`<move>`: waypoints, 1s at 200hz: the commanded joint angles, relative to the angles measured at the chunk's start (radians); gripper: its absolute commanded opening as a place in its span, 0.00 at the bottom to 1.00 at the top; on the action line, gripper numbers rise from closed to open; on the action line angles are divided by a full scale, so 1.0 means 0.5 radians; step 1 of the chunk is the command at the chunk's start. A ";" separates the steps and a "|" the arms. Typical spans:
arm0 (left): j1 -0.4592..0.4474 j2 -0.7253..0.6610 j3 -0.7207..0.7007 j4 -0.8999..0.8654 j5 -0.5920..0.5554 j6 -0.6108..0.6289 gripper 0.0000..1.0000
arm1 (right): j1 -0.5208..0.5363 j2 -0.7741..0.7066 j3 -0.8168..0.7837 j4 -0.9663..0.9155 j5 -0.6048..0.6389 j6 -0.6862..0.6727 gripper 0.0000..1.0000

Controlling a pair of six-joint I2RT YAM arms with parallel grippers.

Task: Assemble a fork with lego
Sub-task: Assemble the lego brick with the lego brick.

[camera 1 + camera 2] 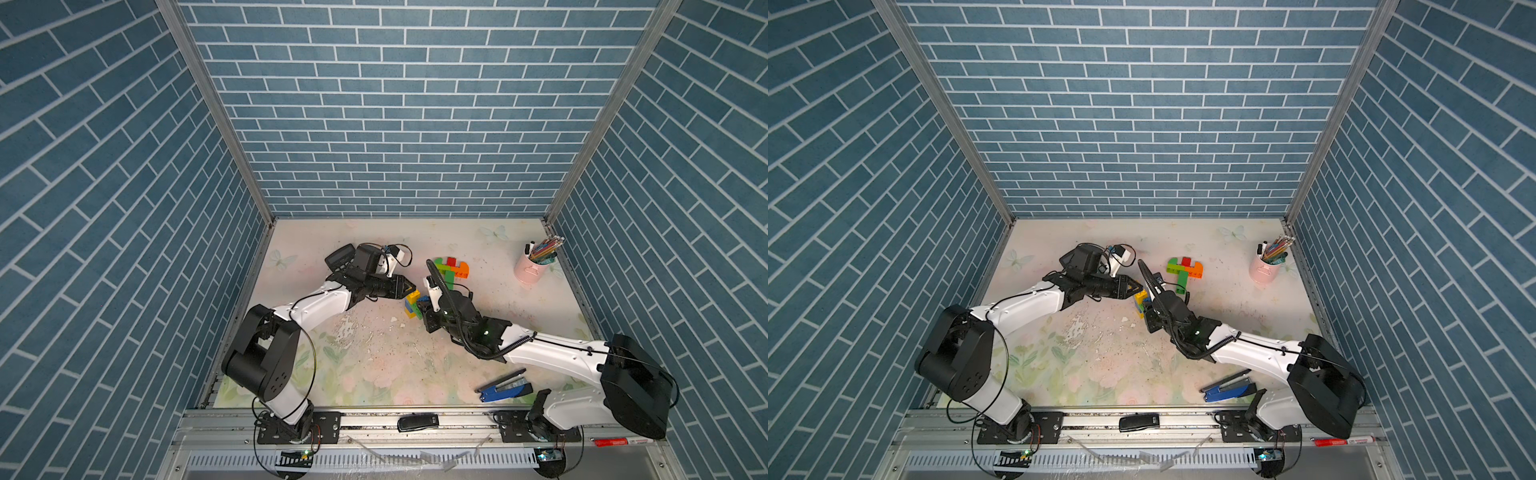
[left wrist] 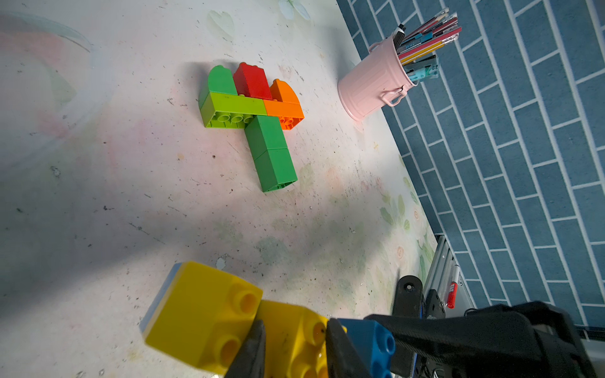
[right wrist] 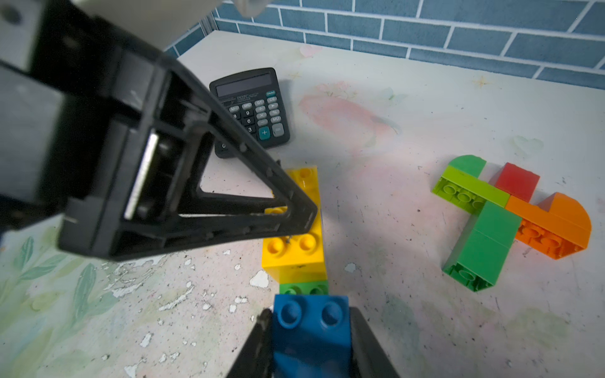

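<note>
Between my left pincer (image 2: 294,327), clamped on a yellow brick (image 3: 294,255), & right pincer (image 3: 309,324), clamped on the blue brick (image 3: 311,343), the lego strip (image 1: 412,305) could buckle at its green brick (image 3: 304,288) if I push off-axis, w/ the fork head (image 3: 510,212) lying well apart ahead-right of my right pincer.

The only clearly legible writing is on the black calculator (image 3: 250,109) in the right wrist view. Under its blank display, a small white brand line reads what looks like "DEXIN", though the print is tiny and the rest of that line cannot be made out. Its keys show ON/AC, CE, GT, MRC, MU, %, the digits 9, 6 and 3, a white + on the teal key and an = beside it. In the left wrist view, a teal ruler-like strip (image 2: 425,70) in the pink cup (image 2: 373,85) carries marks like "0:2". The label on the red marker (image 2: 451,291) is too small to read.
</note>
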 commanded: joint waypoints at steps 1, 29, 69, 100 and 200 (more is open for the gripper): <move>-0.003 0.038 0.032 -0.102 -0.027 0.019 0.34 | 0.010 -0.042 -0.064 0.073 -0.024 -0.055 0.21; -0.005 0.044 0.029 -0.099 -0.024 0.017 0.34 | 0.011 -0.021 -0.088 0.091 -0.032 -0.044 0.20; -0.004 0.039 0.026 -0.108 -0.027 0.020 0.34 | 0.011 0.000 -0.079 0.065 -0.089 -0.055 0.20; -0.006 0.030 0.030 -0.120 -0.030 0.018 0.34 | 0.017 -0.015 -0.102 0.083 -0.085 -0.061 0.20; -0.003 0.039 0.032 -0.131 -0.036 0.018 0.34 | 0.046 0.025 -0.187 0.196 0.077 -0.044 0.20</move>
